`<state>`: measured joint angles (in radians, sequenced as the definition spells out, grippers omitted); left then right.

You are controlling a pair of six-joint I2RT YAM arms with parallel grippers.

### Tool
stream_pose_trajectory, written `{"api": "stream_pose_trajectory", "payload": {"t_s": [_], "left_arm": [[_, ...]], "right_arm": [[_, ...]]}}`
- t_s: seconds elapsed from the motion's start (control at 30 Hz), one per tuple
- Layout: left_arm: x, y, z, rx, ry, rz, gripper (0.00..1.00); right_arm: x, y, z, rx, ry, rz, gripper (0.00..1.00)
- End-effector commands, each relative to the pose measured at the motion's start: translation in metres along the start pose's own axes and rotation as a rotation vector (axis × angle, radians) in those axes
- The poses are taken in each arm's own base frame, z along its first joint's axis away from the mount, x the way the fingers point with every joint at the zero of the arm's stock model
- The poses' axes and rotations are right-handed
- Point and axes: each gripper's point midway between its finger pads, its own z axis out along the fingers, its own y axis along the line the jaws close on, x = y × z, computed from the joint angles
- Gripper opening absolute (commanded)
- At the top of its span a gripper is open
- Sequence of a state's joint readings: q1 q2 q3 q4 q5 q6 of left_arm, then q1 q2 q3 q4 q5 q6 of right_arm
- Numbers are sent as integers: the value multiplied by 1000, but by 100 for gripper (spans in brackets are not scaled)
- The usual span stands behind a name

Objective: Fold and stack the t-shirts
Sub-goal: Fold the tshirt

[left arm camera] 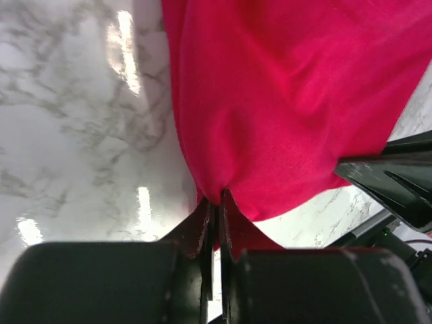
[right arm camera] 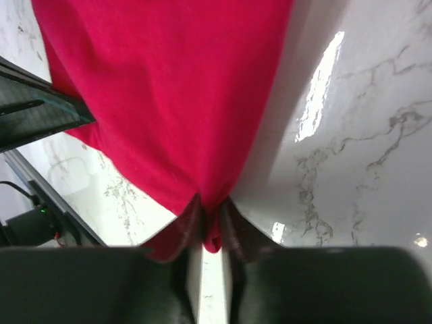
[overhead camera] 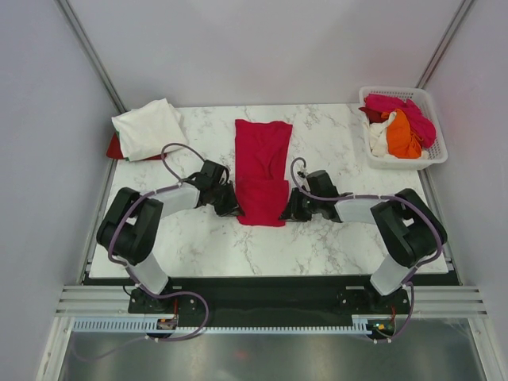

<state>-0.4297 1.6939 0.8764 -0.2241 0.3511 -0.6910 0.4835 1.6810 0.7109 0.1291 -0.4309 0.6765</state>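
You have the crimson-red cloth t-shirt point(overhead camera: 263, 159) lying as a long narrow strip down the middle of the white marble-patterned table point(overhead camera: 198, 238); its far end points toward the back edge and its near end lies between the two arms; a crosswise edge shows about halfway along it, so the near half looks doubled.

Your left gripper point(overhead camera: 231, 206) sits at the near left corner of that strip; in the left wrist view its fingers point(left arm camera: 200, 226) are pressed together with red cloth pinched between them, the fabric fanning out beyond the tips. Your right gripper point(overhead camera: 290, 208) is at the near right corner; in the right wrist view its fingers point(right arm camera: 236, 233) are likewise clamped on a gathered fold of the same shirt.

A folded cream-white cloth shirt point(overhead camera: 148, 127) lies at the far left corner of the table; it rests on a darker red piece point(overhead camera: 115, 149) that shows only at its left and near edges. A white plastic lattice basket point(overhead camera: 434, 119) stands at the far right corner; it holds a heap of pink point(overhead camera: 405, 109), orange point(overhead camera: 405, 136) and white point(overhead camera: 379, 141) cloth.
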Motion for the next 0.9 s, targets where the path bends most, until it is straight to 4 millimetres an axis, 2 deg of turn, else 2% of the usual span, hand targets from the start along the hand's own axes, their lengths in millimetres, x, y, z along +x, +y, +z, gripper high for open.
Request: {"api": "stream_pose_trajectory", "payload": {"t_s": [0.0, 0.1, 0.17, 0.33, 0.4, 0.43, 0.5, 0.53, 0.6, 0.63, 0.67, 0.7, 0.73, 0.87], "left_arm": [[1, -27, 0, 76, -26, 42, 2], [17, -34, -8, 88, -19, 42, 2], [33, -33, -16, 80, -3, 42, 2], [72, -34, -48, 134, -19, 85, 2], [79, -36, -59, 165, -37, 106, 2], [77, -48, -73, 216, -78, 133, 2], [73, -59, -88, 264, -121, 154, 2], [70, -71, -104, 312, -164, 174, 2], [58, -92, -126, 374, -222, 200, 2], [57, -97, -133, 379, -224, 171, 2], [95, -55, -134, 178, -37, 12, 2], [96, -55, -139, 164, -27, 13, 2], [93, -60, -143, 166, -37, 21, 2], [67, -86, -152, 169, -48, 68, 2]], "right_arm": [[19, 0, 1, -4, 37, -10, 16], [32, 2, -10, -3, 34, -13, 1], [43, 1, -25, 6, 30, -8, 0], [68, 5, -65, 27, -9, -3, 0], [80, 1, -77, 50, 1, 15, 0], [79, 7, -87, 30, -29, 14, 0], [85, 8, -98, 33, -24, 38, 0], [79, 20, -107, 0, -55, 28, 0], [80, 28, -118, -14, -48, 38, 0], [69, 45, -128, -50, -81, 22, 0], [68, 47, -133, -38, -75, 18, 0], [63, 52, -138, -39, -85, 9, 0], [50, 67, -145, -52, -108, -13, 0], [22, 80, -147, 9, -116, -79, 0]]}}
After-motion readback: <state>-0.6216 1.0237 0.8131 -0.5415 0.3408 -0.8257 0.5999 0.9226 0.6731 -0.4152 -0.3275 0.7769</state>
